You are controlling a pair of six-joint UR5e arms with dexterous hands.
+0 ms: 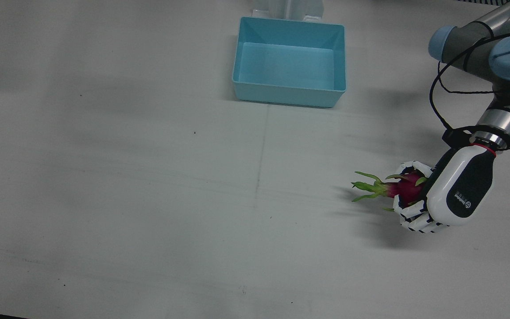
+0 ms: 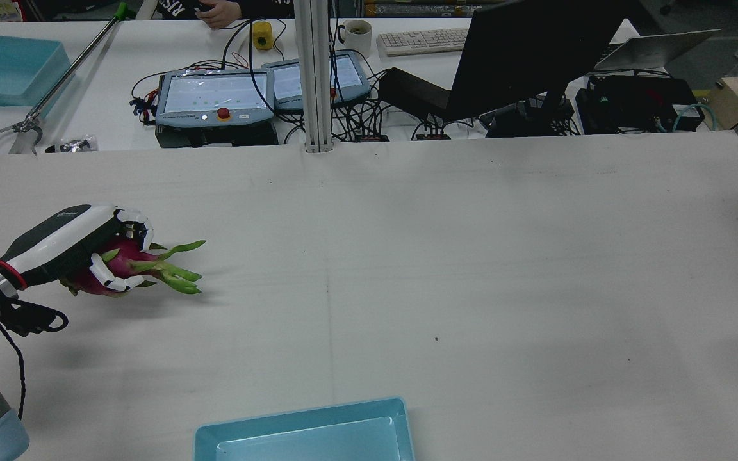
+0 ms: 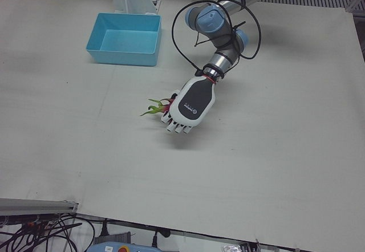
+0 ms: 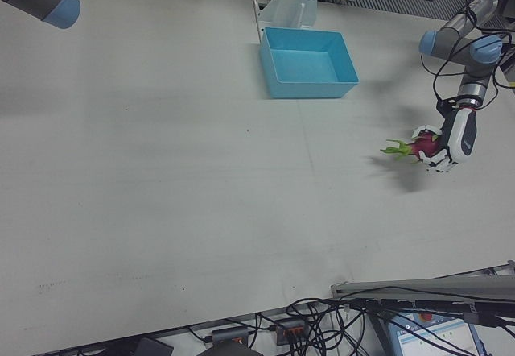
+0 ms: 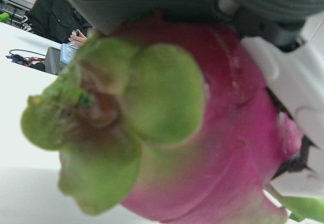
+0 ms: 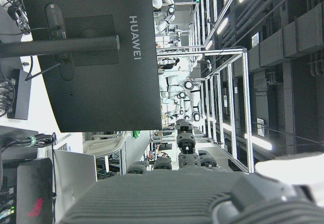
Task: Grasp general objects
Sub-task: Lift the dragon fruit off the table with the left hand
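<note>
Left hand clasping dragon fruit, hand view also shows its green tip

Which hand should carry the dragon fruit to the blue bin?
Left. The left hand already has its fingers wrapped around the dragon fruit; the blue bin sits empty nearby. The right hand isn't over the table.

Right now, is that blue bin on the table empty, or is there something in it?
Empty. The blue bin shows only its bare floor in the front view, and the dragon fruit is outside it, held in the left hand.
</note>
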